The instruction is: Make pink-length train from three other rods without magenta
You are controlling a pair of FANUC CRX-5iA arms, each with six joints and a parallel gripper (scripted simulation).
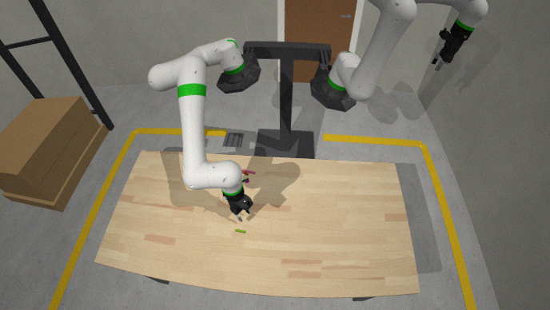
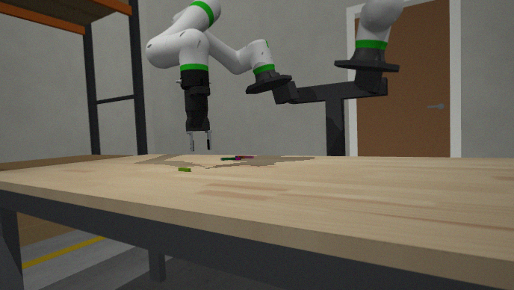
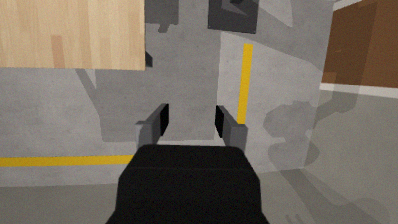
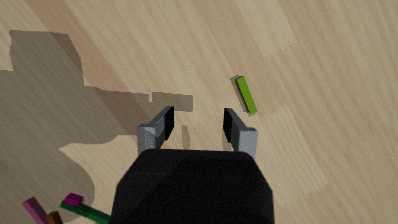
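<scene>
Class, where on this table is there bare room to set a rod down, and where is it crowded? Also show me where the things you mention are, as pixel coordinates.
Open wood lies on the door side of the lime rod [image 1: 240, 231] [image 2: 184, 170] [image 4: 246, 95], out to the far short edge, and between that rod and the long edge away from the arm stand [image 1: 285, 100]. It is crowded where the pink [image 1: 249, 172] [image 4: 34, 209], orange [image 4: 54, 218], green [image 4: 90, 212] and magenta [image 1: 247, 181] [image 2: 238, 158] [image 4: 74, 199] rods cluster.

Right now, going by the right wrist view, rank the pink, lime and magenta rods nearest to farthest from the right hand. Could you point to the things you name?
From the right hand [image 1: 244, 216] [image 2: 200, 146] [image 4: 198, 117]:
1. Lime rod [image 1: 240, 231] [image 2: 184, 170] [image 4: 246, 95], right of the fingers.
2. Magenta rod [image 1: 247, 181] [image 2: 237, 158] [image 4: 74, 199], lower left.
3. Pink rod [image 1: 250, 172] [image 2: 249, 157] [image 4: 34, 210], farther lower left.
</scene>
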